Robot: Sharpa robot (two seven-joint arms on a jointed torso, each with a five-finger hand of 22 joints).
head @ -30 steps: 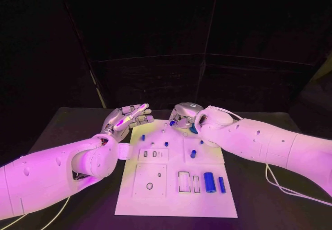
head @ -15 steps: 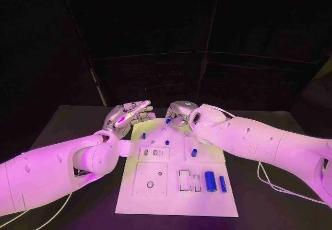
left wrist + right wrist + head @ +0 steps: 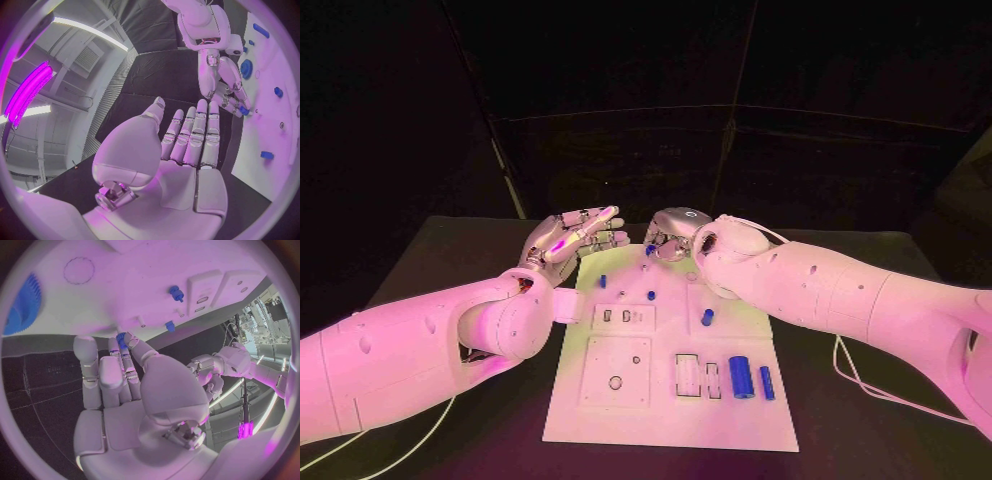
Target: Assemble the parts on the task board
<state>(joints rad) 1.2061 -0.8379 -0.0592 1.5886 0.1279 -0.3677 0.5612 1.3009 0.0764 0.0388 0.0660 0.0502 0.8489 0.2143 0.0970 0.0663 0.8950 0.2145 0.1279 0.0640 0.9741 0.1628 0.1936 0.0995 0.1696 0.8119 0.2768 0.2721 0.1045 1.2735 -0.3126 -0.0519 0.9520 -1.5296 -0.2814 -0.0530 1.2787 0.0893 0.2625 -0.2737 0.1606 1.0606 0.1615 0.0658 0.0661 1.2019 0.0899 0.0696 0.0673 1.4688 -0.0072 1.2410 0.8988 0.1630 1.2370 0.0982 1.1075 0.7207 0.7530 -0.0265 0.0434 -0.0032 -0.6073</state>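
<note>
Your right hand (image 3: 672, 238) pinches a small blue part (image 3: 120, 337) over the white task board (image 3: 668, 410); your left hand (image 3: 571, 238) is spread, and loose blue cylinders (image 3: 740, 377) seem unassembled.

table: a black tabletop (image 3: 473, 250), dark and matt, running out to both sides
backdrop: black curtain panels (image 3: 632, 150) hang behind the table, with a pale seam line across them and thin upright poles
ceiling: seen from the left wrist, pale panels with a long bright strip light (image 3: 87, 31) and a square vent (image 3: 87, 59)
side light: a glowing magenta tube (image 3: 28, 87) at the edge of that view
far room: cluttered shelves or benches (image 3: 265, 315), too small to make out
</note>
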